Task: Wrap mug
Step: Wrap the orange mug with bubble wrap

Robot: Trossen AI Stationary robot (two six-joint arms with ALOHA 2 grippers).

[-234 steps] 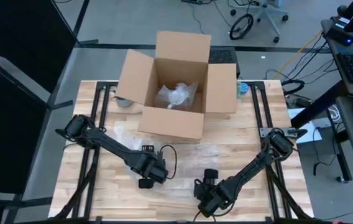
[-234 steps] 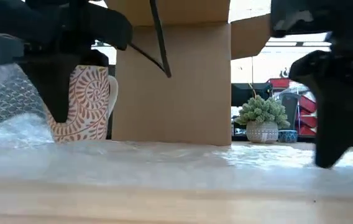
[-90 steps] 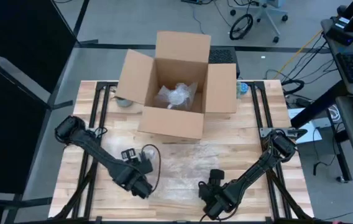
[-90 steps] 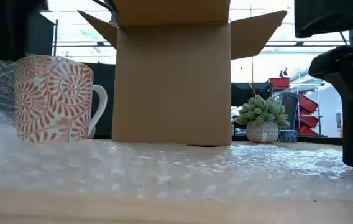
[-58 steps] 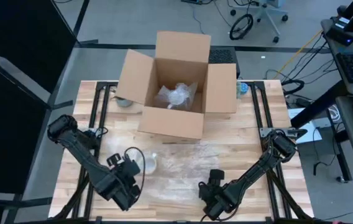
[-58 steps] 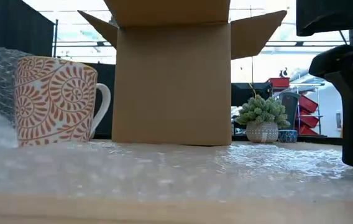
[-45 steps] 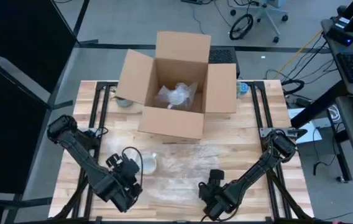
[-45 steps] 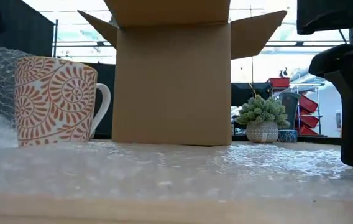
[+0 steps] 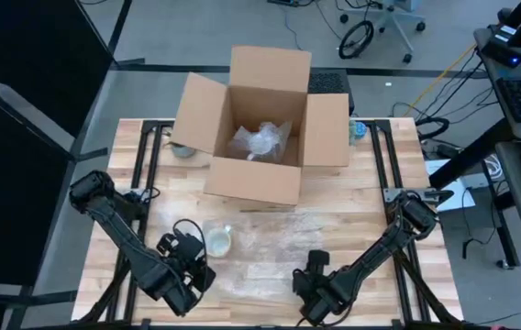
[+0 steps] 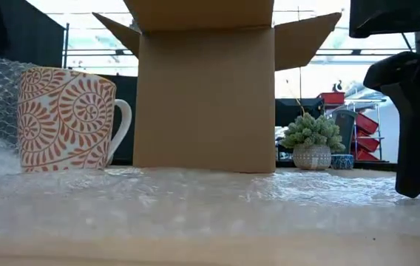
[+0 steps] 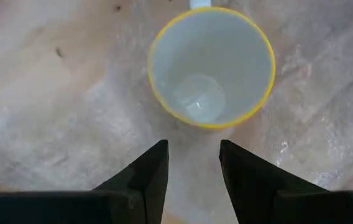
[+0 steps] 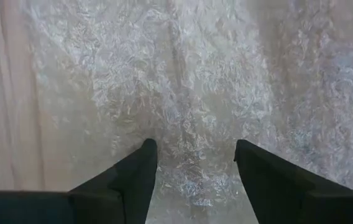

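From above, the small white-cream ceramic mug (image 9: 216,241) stands upright on the pale wooden slatted table (image 9: 371,206), on the left part of a clear plastic bubble-wrap sheet (image 9: 270,247) spread across the near middle. The left gripper (image 9: 190,272) sits just beside the mug on its near-left side, not touching it. The right gripper (image 9: 313,295) hovers over the sheet's near edge, well apart from the mug. Behind the sheet stands a large brown cardboard box (image 9: 259,128) with its flaps open and a crumpled bundle of clear wrap (image 9: 260,140) inside.

At table height, the mug (image 10: 66,120) shows an orange-red spiral pattern and its handle points toward the box (image 10: 205,89), which stands farther back. Bubble wrap (image 10: 195,199) covers the foreground and rises in a fold behind the mug on its far-left side. A dark gripper (image 10: 417,111) hangs at the right edge. A small potted green plant (image 10: 311,140) sits on the far part of the table, to the right of the box.

The left wrist camera looks straight down into the mug (image 11: 211,65), which has a yellow rim and a pale interior; the left gripper (image 11: 193,163) has its fingers spread apart, empty, their tips just short of the rim.

The right wrist camera shows only bubble wrap (image 12: 189,81) over wood; the right gripper (image 12: 195,163) is spread wide, holding nothing, its tips close above the sheet.
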